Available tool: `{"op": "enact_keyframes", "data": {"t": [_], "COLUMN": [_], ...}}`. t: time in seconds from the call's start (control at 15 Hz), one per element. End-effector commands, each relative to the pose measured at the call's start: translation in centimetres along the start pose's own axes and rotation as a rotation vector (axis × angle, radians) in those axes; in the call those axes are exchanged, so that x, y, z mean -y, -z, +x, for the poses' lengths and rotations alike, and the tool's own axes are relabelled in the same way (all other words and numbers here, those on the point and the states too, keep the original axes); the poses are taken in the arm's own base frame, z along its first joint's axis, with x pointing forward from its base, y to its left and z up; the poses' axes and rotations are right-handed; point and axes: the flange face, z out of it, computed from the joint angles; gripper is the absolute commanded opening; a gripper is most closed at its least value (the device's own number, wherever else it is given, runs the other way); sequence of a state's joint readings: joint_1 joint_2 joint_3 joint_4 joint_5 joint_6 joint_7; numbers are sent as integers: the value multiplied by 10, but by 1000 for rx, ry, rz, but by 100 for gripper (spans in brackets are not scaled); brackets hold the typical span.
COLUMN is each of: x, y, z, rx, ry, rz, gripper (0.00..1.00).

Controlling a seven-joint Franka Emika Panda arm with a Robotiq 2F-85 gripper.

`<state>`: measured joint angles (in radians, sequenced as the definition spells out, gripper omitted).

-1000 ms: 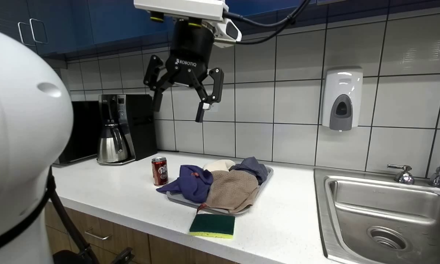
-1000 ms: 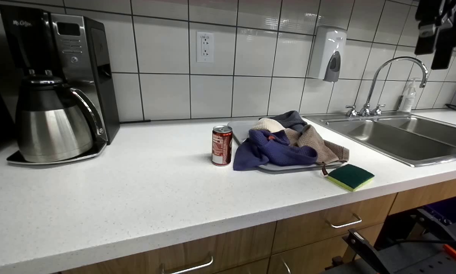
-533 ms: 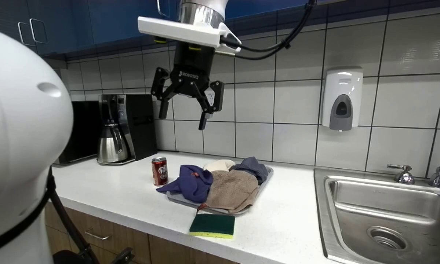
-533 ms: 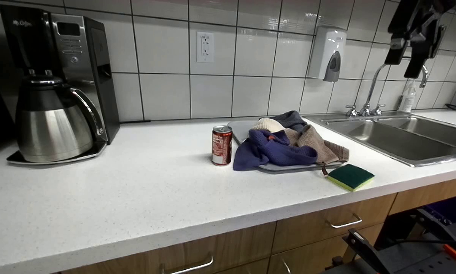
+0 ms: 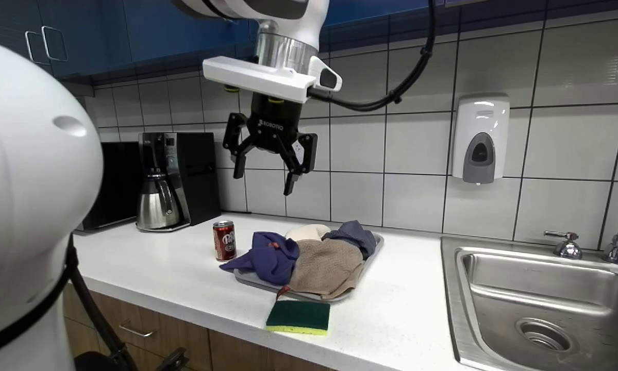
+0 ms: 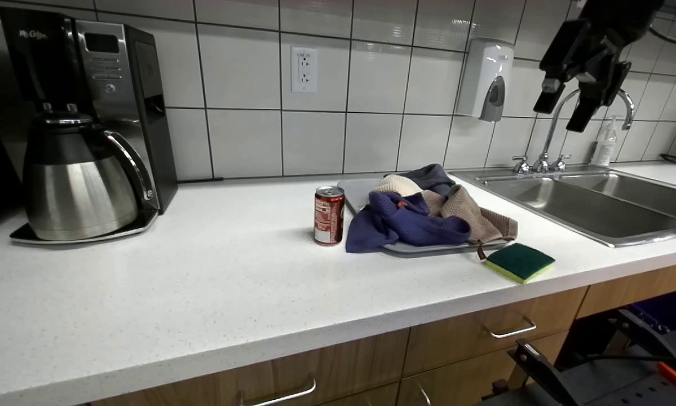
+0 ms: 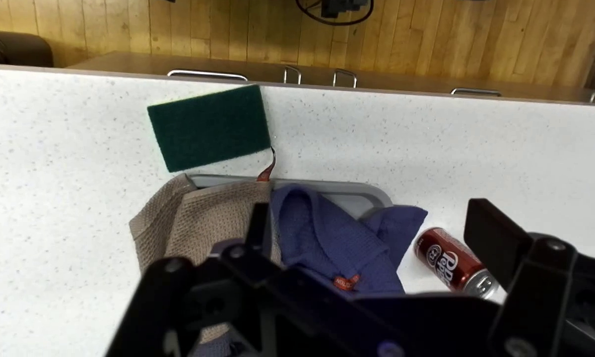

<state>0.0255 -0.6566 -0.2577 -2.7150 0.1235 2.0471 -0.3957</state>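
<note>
Your gripper (image 5: pixel 263 183) — max spread, nothing held — hangs well up from tray (image 7: pixel 349 189) w/ towels (image 5: pixel 324 265); can (image 5: pixel 224 240) + sponge (image 5: pixel 298 315) nr tray.

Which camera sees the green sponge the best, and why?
The wrist view: the green sponge looks biggest there, seen from above with nothing in front of it. Both exterior views show it too, smaller and at a slant, but with its yellow layer easier to see.

Below the black gripper (image 5: pixel 263 181), the cloths (image 5: pixel 321 264) are purple, brown, cream and slate, the can (image 5: pixel 224 240) red, the sponge (image 5: pixel 298 315) green-and-yellow and the counter (image 7: pixel 476 148) speckled white.
</note>
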Motion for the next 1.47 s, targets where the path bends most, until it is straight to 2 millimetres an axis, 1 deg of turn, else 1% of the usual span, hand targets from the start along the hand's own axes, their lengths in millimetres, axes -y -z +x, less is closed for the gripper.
{"op": "enact_keyframes", "data": {"t": [0.0,0.2,0.67,1.0,1.4], "x": [-5,-4,12,19,28], "y": [-17,-32,-71,-92,-115], "z": [12,24,55,73,91], "rx": [-54,-72,-83,-143,-172], "ry": [-5,12,58,45,36], "rz": [9,4,-10,-65,-99], "gripper": [100,100,100,100,100]}}
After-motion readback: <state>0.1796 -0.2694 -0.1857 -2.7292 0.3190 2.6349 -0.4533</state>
